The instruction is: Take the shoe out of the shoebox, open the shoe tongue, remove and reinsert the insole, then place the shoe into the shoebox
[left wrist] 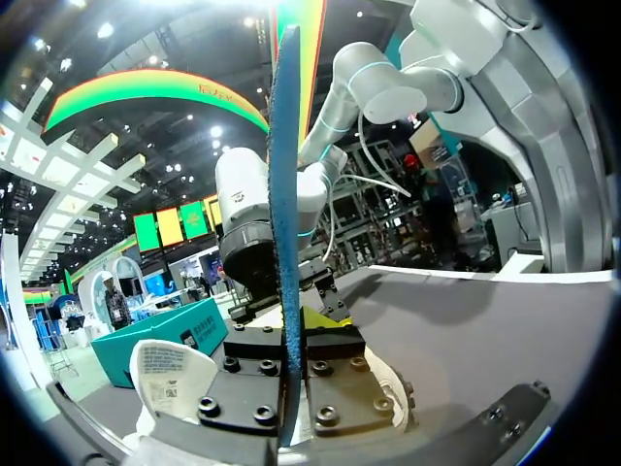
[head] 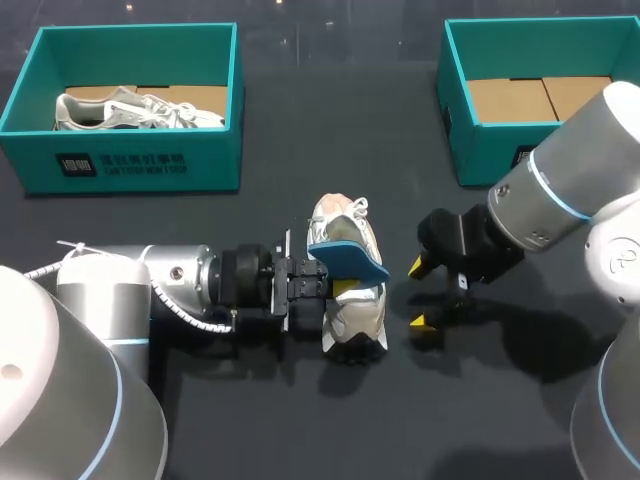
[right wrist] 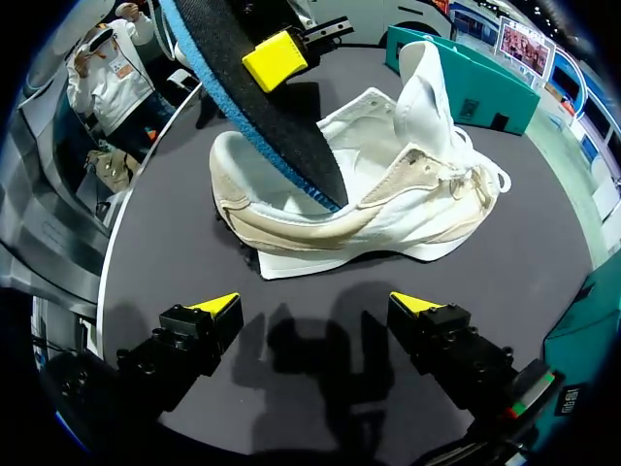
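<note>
While the white shoe (head: pixel 345 290) stands on its sole at the middle of the dark table (head: pixel 250 420), toe toward 12 o'clock and heel toward 6, my left gripper (head: pixel 340 285) comes at it from 9 o'clock and is clamped on the blue insole (head: pixel 348 258). That insole hangs tilted over the shoe's opening. Left wrist view: insole (left wrist: pixel 286 243) runs edge-on straight up between the fingers of my left gripper (left wrist: pixel 289 335), pinched from both sides, with the shoe (left wrist: pixel 165 374) just under and beside the fingers.

Right wrist view: insole (right wrist: pixel 262 97) slants down toward the toe end of the shoe (right wrist: pixel 388 204), blue edge and dark underside both showing. Its lower end is at the collar; can't tell if it touches. Tongue is pulled up and away from the opening, laces loose at the toe end.

My right gripper (head: pixel 418 295) sits at 3 o'clock of the shoe, near but apart, fingers spread wide and gripping nothing. From its own wrist, the right gripper (right wrist: pixel 315 306) has only bare table between the yellow tips, shoe ahead.

A teal shoebox (head: pixel 130 165) at 10 o'clock holds a second shoe (head: pixel 130 110) lying on its side. Another teal shoebox (head: pixel 470 150) at 2 o'clock shows a cardboard floor, partly hidden by my right arm.
</note>
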